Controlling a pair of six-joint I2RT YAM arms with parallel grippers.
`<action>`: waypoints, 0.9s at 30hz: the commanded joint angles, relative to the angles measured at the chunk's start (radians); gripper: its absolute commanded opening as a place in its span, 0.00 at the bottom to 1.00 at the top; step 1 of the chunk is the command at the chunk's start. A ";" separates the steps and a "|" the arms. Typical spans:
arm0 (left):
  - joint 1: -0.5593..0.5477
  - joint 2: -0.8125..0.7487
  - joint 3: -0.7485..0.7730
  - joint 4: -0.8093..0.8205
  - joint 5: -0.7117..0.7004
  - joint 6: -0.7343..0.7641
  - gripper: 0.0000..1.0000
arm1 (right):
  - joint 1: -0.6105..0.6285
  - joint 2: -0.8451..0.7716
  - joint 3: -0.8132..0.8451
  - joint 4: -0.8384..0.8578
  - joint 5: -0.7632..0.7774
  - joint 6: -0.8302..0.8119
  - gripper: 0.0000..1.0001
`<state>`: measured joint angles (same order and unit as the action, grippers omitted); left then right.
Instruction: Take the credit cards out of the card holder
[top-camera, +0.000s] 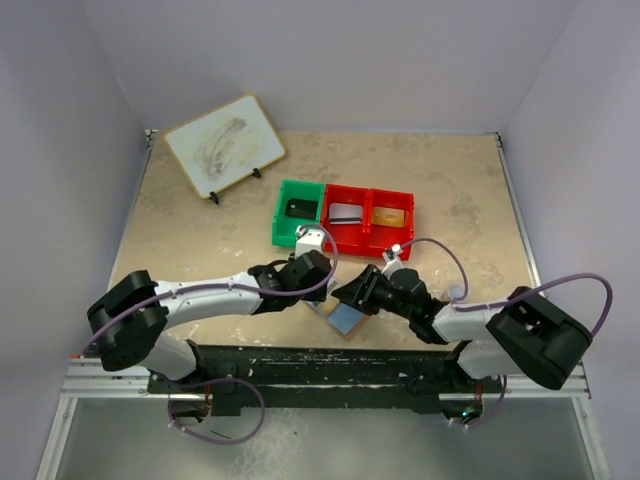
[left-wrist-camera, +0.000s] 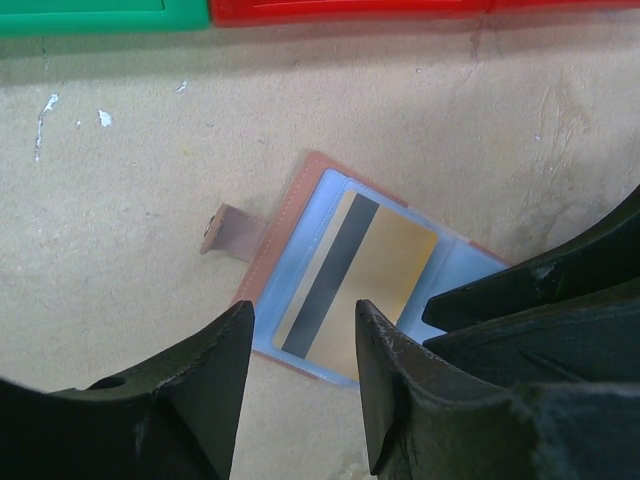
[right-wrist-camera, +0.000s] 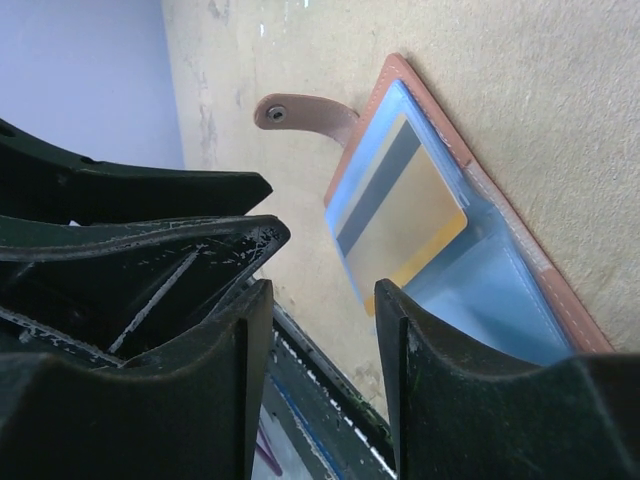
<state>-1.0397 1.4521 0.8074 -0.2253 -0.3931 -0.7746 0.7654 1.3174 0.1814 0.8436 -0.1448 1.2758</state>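
The card holder (top-camera: 347, 321) lies open on the table close to the front edge, tan-pink outside (left-wrist-camera: 300, 215) with pale blue inner panels (right-wrist-camera: 490, 290). Its snap tab (right-wrist-camera: 290, 112) sticks out to one side. A gold card with a dark stripe (left-wrist-camera: 372, 268) sits in the inner panel and also shows in the right wrist view (right-wrist-camera: 405, 215). My left gripper (left-wrist-camera: 303, 340) is open and empty, just above the holder's near edge. My right gripper (right-wrist-camera: 322, 300) is open and empty, hovering over the holder. Both grippers meet over it in the top view, left (top-camera: 322, 290) and right (top-camera: 345, 298).
A green bin (top-camera: 300, 212) holding a dark item and two joined red bins (top-camera: 368, 222) holding a silver card (top-camera: 347, 213) and a gold card (top-camera: 390, 215) stand just behind the holder. A white board on a stand (top-camera: 225, 145) is at the back left. The black table-edge rail (right-wrist-camera: 330, 400) runs close by.
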 joint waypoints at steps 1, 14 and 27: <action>0.006 0.028 0.049 0.054 0.026 -0.011 0.42 | 0.003 0.038 -0.009 0.097 -0.011 0.023 0.47; 0.006 0.145 0.067 0.032 0.039 -0.042 0.30 | 0.003 0.213 -0.069 0.267 0.011 0.088 0.38; 0.006 0.172 0.041 0.011 0.030 -0.058 0.20 | 0.003 0.348 -0.098 0.474 0.003 0.111 0.24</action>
<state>-1.0397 1.6184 0.8467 -0.2123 -0.3630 -0.8192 0.7658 1.6287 0.1024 1.1988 -0.1490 1.3766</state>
